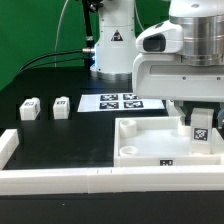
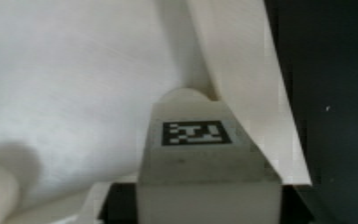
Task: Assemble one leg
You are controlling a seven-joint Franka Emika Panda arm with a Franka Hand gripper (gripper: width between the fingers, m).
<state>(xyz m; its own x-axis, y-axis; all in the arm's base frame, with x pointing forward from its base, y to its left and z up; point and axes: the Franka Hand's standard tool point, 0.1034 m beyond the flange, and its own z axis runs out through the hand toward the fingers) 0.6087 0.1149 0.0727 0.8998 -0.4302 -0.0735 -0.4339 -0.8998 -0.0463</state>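
Note:
My gripper (image 1: 200, 116) is shut on a leg (image 1: 201, 138), a small white block with a black-and-white tag. It holds the leg upright over the corner of the large white tray piece (image 1: 128, 150) at the exterior view's right. In the wrist view the leg (image 2: 197, 140) sits between my dark fingers (image 2: 123, 202), its far end against the tray piece (image 2: 87, 90) by a raised wall. Whether it touches is not clear. Two more legs (image 1: 29, 108) (image 1: 61, 105) lie on the black table at the exterior view's left.
The marker board (image 1: 120, 101) lies behind the tray piece. Long white border bars (image 1: 70, 180) run along the front and left side. The robot base (image 1: 112, 45) stands at the back, with a green backdrop behind.

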